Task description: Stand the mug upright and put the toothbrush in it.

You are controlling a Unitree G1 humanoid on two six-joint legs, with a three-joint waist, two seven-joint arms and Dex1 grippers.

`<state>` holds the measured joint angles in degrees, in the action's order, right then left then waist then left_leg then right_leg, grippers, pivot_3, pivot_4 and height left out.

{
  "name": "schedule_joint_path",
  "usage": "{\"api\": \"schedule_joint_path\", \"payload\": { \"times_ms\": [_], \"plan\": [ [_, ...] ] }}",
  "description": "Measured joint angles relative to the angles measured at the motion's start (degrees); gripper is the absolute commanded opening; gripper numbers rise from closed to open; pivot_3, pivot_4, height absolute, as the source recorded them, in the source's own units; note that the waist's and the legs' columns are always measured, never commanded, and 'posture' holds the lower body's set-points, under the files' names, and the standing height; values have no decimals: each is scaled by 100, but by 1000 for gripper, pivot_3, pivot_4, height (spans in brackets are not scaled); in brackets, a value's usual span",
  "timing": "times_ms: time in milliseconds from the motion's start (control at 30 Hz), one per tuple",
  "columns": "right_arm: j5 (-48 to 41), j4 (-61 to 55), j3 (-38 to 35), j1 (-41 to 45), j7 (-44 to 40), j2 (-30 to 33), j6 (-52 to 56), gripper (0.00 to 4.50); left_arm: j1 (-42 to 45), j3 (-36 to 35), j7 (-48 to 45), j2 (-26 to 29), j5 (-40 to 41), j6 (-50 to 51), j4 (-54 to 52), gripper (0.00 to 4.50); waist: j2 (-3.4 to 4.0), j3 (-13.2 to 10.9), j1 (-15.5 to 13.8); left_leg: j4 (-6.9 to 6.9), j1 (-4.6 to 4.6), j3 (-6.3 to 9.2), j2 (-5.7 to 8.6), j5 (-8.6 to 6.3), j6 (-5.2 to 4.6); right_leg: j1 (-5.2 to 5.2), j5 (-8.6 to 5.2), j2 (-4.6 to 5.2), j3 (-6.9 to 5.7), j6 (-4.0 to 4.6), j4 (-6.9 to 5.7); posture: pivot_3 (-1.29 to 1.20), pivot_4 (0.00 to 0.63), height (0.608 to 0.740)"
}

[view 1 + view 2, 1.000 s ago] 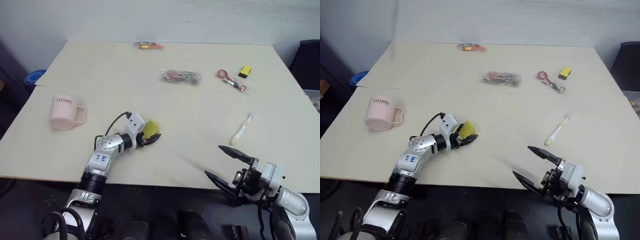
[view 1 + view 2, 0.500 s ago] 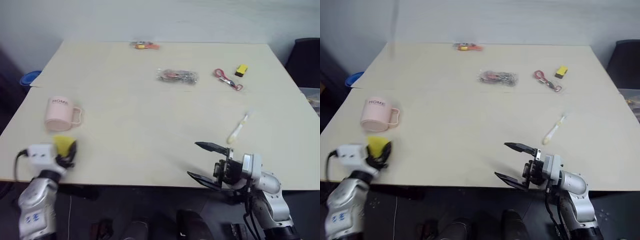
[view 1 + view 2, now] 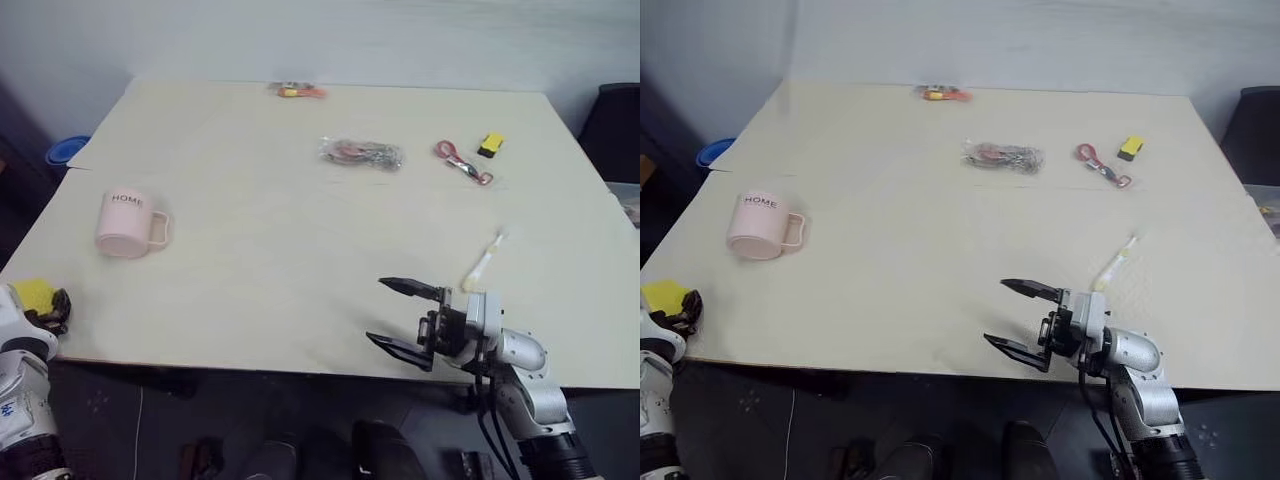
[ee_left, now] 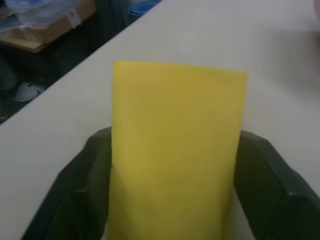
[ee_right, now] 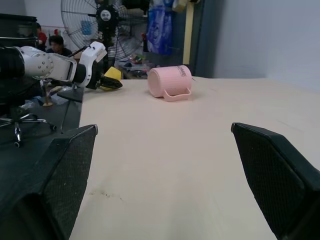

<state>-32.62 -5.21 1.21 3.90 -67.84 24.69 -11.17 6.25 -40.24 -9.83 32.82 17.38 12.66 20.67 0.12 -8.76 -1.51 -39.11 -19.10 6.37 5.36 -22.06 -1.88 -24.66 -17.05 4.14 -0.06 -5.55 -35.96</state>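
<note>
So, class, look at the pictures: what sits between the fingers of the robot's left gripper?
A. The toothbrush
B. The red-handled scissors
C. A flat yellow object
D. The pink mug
C. The left gripper has a flat yellow object between its fingers, while the toothbrush, mug and scissors all lie on the table.

Silver-grey jointed arms, white wrist housings, black two-fingered right gripper (image 3: 402,316), black cable
</note>
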Motion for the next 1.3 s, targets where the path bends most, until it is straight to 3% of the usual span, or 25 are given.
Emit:
{"api": "schedule_joint_path", "payload": {
  "times_ms": [67, 300, 467, 633, 800, 900, 1000, 1100, 1300],
  "plan": [
    [0, -20, -70, -92, 49, 41, 4, 4500, 14, 41, -54, -18, 26, -117, 29, 4466, -2, 1, 21, 0, 0, 0, -4, 0, 1, 0, 0, -1, -1, 0, 1, 0, 150, 740],
    [-10, -269, -707, -784, 212, 425, -7, 4500, -781, -343, -453, -77, 253, -1174, -1278, 4466, -3, 2, 19, 0, 1, -4, -5, -5, 0, 3, 0, 0, 6, 0, 14, 0, 150, 740],
    [-11, -346, -1075, -1179, 227, 540, -82, 4500, -1538, -338, -1160, 36, 722, -950, -2545, 4466, 2, -1, -20, 0, 6, -5, -4, -5, -3, 13, 0, 3, 11, 0, 23, 0, 150, 740],
    [57, -307, -1285, -1480, 176, 568, -375, 4500, -2374, 1037, -1882, -57, 624, -498, -3654, 4466, 27, -9, -3, 3, 10, -14, -3, -7, -9, 13, 0, 3, 21, 0, 25, 0, 150, 740],
    [65, -110, -1407, -1571, 160, 524, -669, 4500, -2248, 1637, -1422, -348, 224, -122, -4232, 4466, 26, -11, 5, 4, 14, -16, -14, -9, -1, 11, 0, -9, 22, 1, 22, 0, 150, 740],
    [57, 107, -1422, -1575, 87, 466, -784, 4500, -1692, 1938, -884, -359, -43, 684, -4370, 4466, 30, -13, -17, 2, 17, -18, -9, -8, -4, 12, 0, -7, 25, 0, 17, 0, 150, 740],
    [33, 149, -1398, -1519, 29, 426, -818, 4500, -326, 2084, -150, -401, -100, 2084, -4158, 4466, 28, -14, -95, -6, 17, -15, -5, -5, -3, 11, 0, -6, 20, 0, 6, 0, 150, 740],
    [0, 174, -1281, -1384, -18, 385, -783, 4500, 1252, 2536, 254, -213, -421, 3137, -3353, 4466, 27, -11, -119, -6, 23, -18, 0, -5, -3, 7, 0, -7, 22, -1, -3, 0, 150, 740],
    [0, 188, -1052, -1061, 18, 344, -699, 4500, 2919, 3085, 680, -389, -910, 3873, -1669, 4466, 24, -13, 15, -4, -3, -18, -2, -5, -2, -18, 1, -11, 15, -3, -6, 0, 150, 740]
  ]
}}
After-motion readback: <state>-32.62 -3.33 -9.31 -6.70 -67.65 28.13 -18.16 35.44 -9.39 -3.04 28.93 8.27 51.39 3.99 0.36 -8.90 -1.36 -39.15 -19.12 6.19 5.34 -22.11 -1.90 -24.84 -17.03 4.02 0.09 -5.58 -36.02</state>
